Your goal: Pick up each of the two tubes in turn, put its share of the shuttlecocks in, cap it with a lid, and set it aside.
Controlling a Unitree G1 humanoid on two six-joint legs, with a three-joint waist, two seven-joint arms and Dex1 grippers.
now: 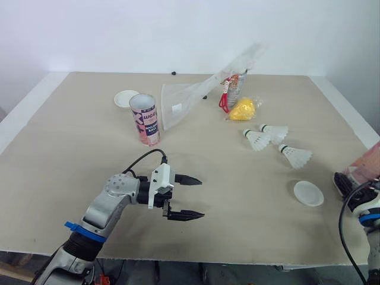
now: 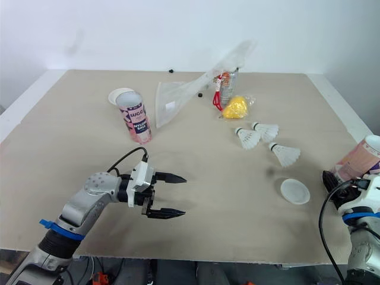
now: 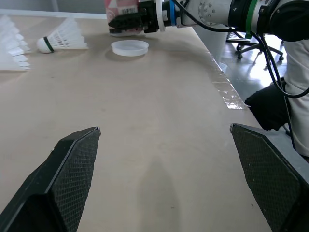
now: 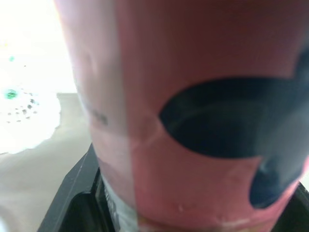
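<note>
A pink tube (image 2: 358,158) is tilted at the table's right edge, with my right gripper (image 2: 341,177) shut on its lower end. In the right wrist view the tube's pink wall (image 4: 193,111) sits between the black fingers (image 4: 72,198). A second pink tube (image 1: 145,119) stands upright and uncapped left of centre toward the back, with a white lid (image 1: 126,98) behind it. Another lid (image 1: 309,193) lies flat near the right gripper. Three white shuttlecocks (image 1: 256,139) (image 1: 274,130) (image 1: 295,156) lie right of centre. My left gripper (image 1: 202,198) hovers open and holds nothing over the front middle of the table.
A clear plastic bag (image 1: 196,95) lies at the back centre, beside a yellow object (image 1: 242,109) in wrapping and a red-tagged item (image 1: 230,88). The table's right edge (image 3: 227,87) drops off next to the right gripper.
</note>
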